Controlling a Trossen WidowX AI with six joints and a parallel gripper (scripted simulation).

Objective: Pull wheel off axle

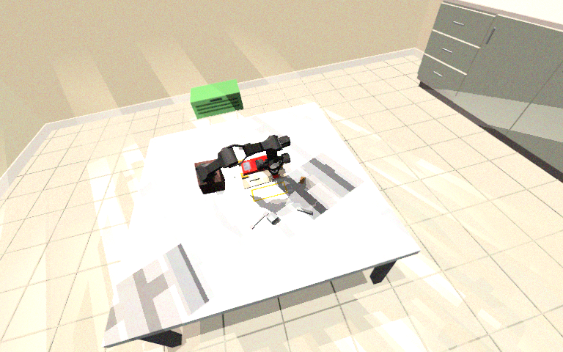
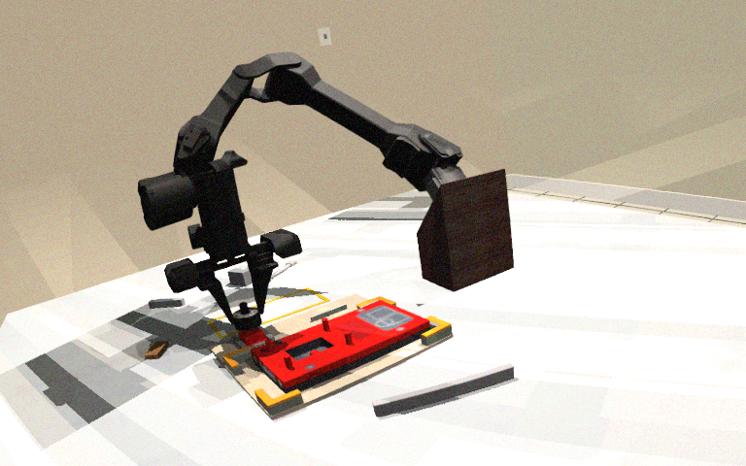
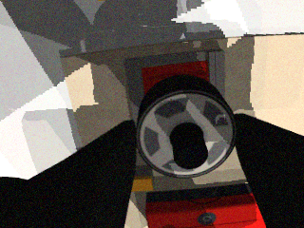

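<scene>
The black wheel with grey spokes (image 2: 247,318) (image 3: 152,140) sits on the upright black axle (image 2: 243,306) (image 3: 189,144), whose top stands out through its middle. Under it is a small red block (image 2: 252,336) (image 3: 173,70). My gripper (image 1: 276,173) (image 2: 248,317) (image 3: 184,127) points down with one finger on each side of the wheel, both against its rim, and is shut on it. The marked area, a yellow outline (image 1: 253,194) (image 2: 318,294), lies on the table beside the board, partly hidden by the fingers and wheel in the exterior view.
A red plate with pegs (image 2: 365,333) (image 3: 166,211) lies between yellow corner brackets on the wooden board (image 2: 330,387) (image 3: 277,76), close to the wheel. Around it lie an orange block (image 1: 302,180) (image 2: 155,349), a grey block (image 1: 272,218) (image 2: 239,276) and a long grey bar (image 2: 443,390).
</scene>
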